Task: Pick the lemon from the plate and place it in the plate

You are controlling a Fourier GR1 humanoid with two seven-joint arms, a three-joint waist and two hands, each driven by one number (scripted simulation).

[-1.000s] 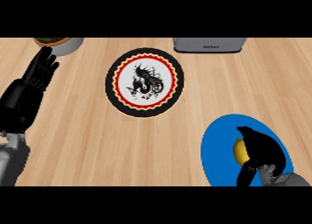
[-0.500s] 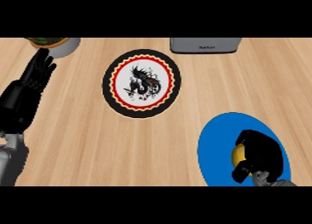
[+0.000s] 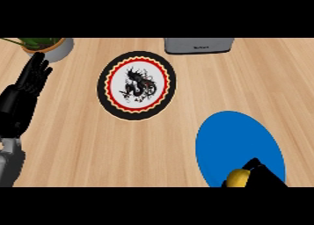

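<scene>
**A:** Where is the lemon?

**B:** The lemon [image 3: 236,178] is held in the right hand, lifted over the blue plate's near part. The view's lower edge cuts it off, so only its upper part shows.

**A:** And the right hand?

**B:** The right hand [image 3: 266,176] is a black shape over the near part of the blue plate, directly to the right of the lemon. No gap shows between the two. Little of the hand is in view, but it is grasping the lemon.

**A:** The other hand?

**B:** The left hand [image 3: 20,105] rests well to the left of the blue plate, at the view's left edge. It is spread flat, its fingers [image 3: 37,72] straight and pointing away from the robot, and it holds nothing.

**A:** What else is on the surface?

**B:** The wooden surface [image 3: 88,145] carries a second, patterned plate [image 3: 136,85], beyond the blue plate and to its left. It has a black rim, a red scalloped ring and a black dragon figure on white. A strip of bare wood separates the two plates. Farther back from the blue plate, at the far edge, stands a grey box [image 3: 198,45]. Far to the blue plate's left, in the back corner, is a potted plant [image 3: 52,45], just past the left hand's fingertips.
</scene>
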